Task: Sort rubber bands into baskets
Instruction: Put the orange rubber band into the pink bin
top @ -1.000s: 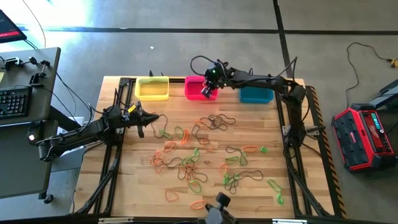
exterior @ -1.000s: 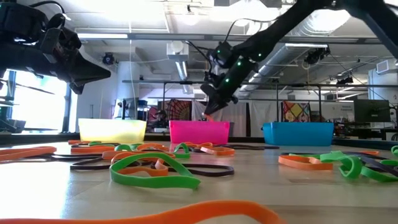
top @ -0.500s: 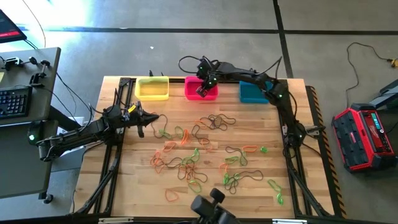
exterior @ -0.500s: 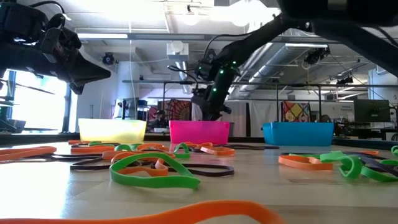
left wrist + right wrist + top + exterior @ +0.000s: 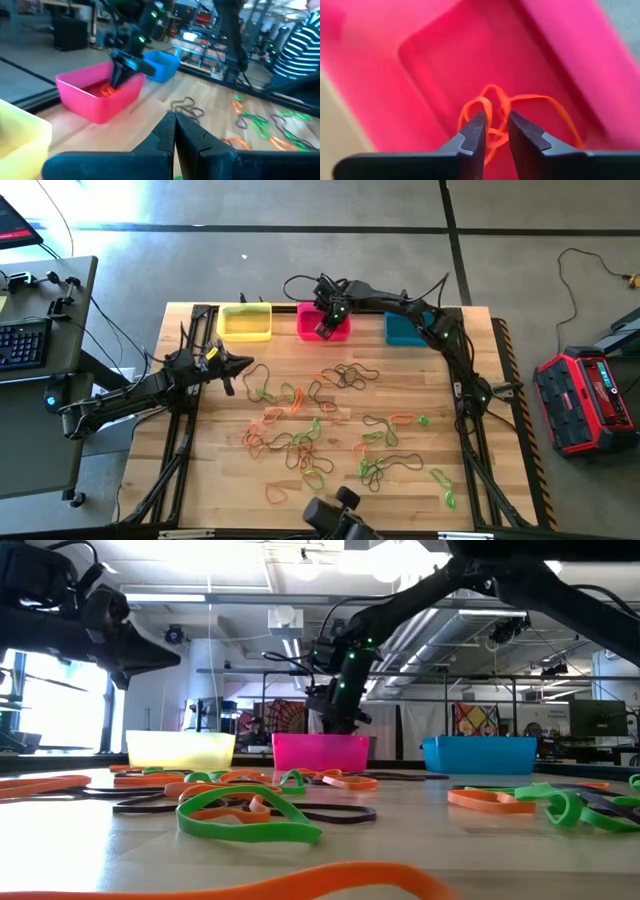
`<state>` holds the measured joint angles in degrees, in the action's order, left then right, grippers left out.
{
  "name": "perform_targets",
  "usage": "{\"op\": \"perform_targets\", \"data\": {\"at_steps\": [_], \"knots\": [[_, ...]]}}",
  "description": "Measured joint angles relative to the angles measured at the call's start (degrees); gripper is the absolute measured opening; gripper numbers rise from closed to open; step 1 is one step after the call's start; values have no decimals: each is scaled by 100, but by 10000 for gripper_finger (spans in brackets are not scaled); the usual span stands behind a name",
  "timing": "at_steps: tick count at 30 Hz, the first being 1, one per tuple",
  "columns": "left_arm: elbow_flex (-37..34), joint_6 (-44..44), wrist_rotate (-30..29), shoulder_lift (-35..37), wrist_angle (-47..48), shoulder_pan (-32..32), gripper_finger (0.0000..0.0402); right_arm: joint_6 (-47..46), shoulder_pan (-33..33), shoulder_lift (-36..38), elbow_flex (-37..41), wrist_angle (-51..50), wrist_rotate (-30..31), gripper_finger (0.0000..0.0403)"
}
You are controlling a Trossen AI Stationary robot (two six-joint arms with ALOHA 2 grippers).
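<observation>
The right jaws (image 5: 494, 131) stand a little apart, a narrow gap between the two dark fingers (image 5: 472, 135), and we see them poised directly above an orange rubber band (image 5: 495, 112) that lies crumpled on the floor of the pink basket (image 5: 445, 55); we cannot tell whether the fingertips still touch the band. In the high view we find these right jaws (image 5: 325, 323) over the pink basket (image 5: 310, 330), the middle one of three at the far edge of the desk (image 5: 420, 480), with the yellow basket (image 5: 245, 322) on one side and the teal basket (image 5: 411, 331) on the other. The low view shows the same right jaws (image 5: 338, 725) pointing down into the pink basket (image 5: 321, 753). The left jaws (image 5: 174, 131) are pressed together with nothing between them, and we see them (image 5: 240, 363) hovering near the desk's left side, in front of the yellow basket. Across the middle and near part of the desk lie the loose rubber bands (image 5: 310, 442), green, orange and dark, scattered and partly tangled with each other.
</observation>
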<state>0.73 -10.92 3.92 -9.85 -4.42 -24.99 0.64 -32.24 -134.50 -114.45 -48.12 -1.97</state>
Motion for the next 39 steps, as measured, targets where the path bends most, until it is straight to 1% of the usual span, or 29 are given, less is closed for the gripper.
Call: {"op": "perform_targets", "data": {"at_steps": [2, 4, 7, 9, 10, 13, 16, 19, 23, 28, 34, 37, 39], "knots": [[0, 52, 26, 0, -52, 0, 1, 90, 48, 36, 0, -16, 34, 80], [0, 57, 50, 0, -116, 2, 1, 212, 113, 144, 2, -4, 100, 74], [0, 157, 137, -19, -134, 2, 0, 323, 193, 413, 9, 28, 159, 42], [0, 157, 146, -77, -132, 4, 0, 416, 263, 632, 112, 282, 195, 14], [0, 157, 146, -119, -123, 3, 0, 439, 283, 753, 205, 442, 193, 7], [0, 157, 146, -324, -103, 2, 0, 431, 319, 1088, 575, 950, 119, 12], [127, 157, 145, -590, 117, 2, 0, 407, 346, 1442, 1180, 1543, -22, 4], [344, 211, 99, -908, 326, 4, 0, 263, 383, 1846, 1949, 2201, -106, 3], [633, 253, 96, -1395, 455, 0, 0, 53, 478, 2505, 3075, 3179, -122, 1], [1050, 260, 70, -2069, 1059, -4, 0, -205, 631, 3337, 4281, 4042, -37, 0], [1685, 239, -45, -2999, 1923, -11, 0, -353, 870, 4081, 5203, 4454, 279, 0], [1927, 177, -403, -3468, 2125, -11, 1, -442, 990, 4322, 5530, 4679, 342, 0], [2062, 76, -760, -3785, 2269, -11, 6, -496, 1055, 4420, 5683, 4750, 347, 0]]}}
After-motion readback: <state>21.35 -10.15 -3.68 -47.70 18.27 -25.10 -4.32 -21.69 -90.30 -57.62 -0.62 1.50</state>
